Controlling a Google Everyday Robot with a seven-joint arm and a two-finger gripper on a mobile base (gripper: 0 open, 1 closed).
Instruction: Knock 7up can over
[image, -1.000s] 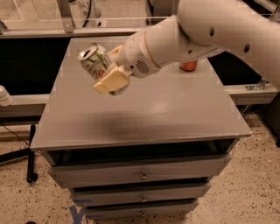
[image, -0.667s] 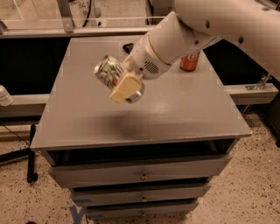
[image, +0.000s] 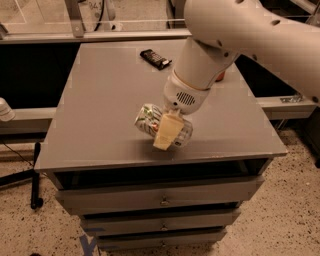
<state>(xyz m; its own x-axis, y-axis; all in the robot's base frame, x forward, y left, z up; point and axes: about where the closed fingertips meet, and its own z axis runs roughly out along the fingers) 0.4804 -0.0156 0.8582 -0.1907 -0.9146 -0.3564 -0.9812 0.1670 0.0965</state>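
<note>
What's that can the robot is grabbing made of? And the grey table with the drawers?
The 7up can, clamped tilted on its side in the gripper near the table's front edge, looks like thin shiny metal, probably aluminium: its silvery skin glints. The table looks like grey-painted metal or laminate, with a dull, smooth top; I cannot tell which.

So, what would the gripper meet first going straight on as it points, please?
Likely the table near its front edge; the gripper, holding the tilted can, points down at it.
</note>
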